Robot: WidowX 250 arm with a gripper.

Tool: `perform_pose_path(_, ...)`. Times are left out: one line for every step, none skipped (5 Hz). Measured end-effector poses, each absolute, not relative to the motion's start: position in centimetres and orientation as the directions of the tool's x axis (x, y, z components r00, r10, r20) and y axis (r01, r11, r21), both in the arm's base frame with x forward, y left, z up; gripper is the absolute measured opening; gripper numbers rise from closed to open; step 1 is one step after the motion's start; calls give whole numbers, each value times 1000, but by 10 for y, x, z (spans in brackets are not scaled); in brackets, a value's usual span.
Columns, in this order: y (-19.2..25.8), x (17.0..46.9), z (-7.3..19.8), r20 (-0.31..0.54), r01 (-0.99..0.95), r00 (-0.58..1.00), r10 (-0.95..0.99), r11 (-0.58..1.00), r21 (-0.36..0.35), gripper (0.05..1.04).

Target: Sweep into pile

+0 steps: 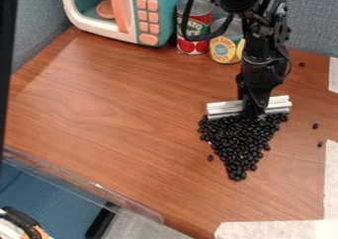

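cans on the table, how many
2: a red-labelled can beside the toy microwave, and a yellow-labelled can next to it, partly behind the arm. The arm could hide more.

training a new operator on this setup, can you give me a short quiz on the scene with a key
1. True or false: stray beans lie on the wooden table apart from the main bean pile.
2. Which of these stands nearest the toy microwave?
a) the yellow-labelled can
b) the red-labelled can
c) the silver bar
3. Fill in "wider" or "narrower": going away from the silver bar in the gripper, the main bean pile gets ____.

Key: 1 true; 2 b; 3 narrower
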State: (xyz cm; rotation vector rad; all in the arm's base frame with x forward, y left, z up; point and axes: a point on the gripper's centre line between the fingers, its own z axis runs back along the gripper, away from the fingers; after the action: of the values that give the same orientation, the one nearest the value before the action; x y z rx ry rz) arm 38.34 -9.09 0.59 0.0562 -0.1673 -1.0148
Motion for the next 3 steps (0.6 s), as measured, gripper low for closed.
perform_pose_path(-78,409,28,159,790,572,-805,593,160,366)
perform_pose_path(-51,415,42,186,740,619,-763,646,187,366)
perform_pose_path(-31,405,46,194,674,692,-696,718,173,366)
